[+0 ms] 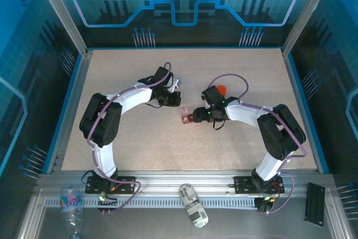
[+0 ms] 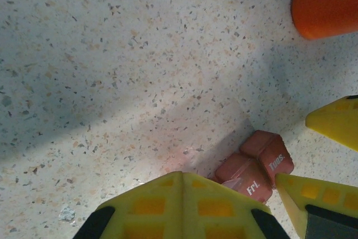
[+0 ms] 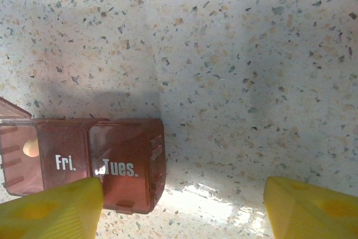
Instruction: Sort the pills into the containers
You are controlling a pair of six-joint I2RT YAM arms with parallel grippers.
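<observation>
The containers are one dark red-brown box (image 3: 106, 160) with two wells marked "Fri." and "Tues.", lying on the speckled table (image 3: 240, 65). A small pale pill (image 3: 31, 148) shows at the box's left end. My right gripper (image 3: 182, 211) is open just above the table; its left finger (image 3: 53, 211) overlaps the box's near edge, and the right finger stands far off. My left gripper (image 2: 182, 176) is shut and empty, hovering just left of the box (image 2: 254, 166). From above, both grippers (image 1: 174, 102) (image 1: 197, 117) meet at the box (image 1: 186, 118).
An orange bottle (image 1: 221, 89) stands just behind the right gripper, at the upper right corner of the left wrist view (image 2: 327, 3). The right gripper's yellow fingers (image 2: 335, 120) reach in beside the box. Blue-edged walls ring the table.
</observation>
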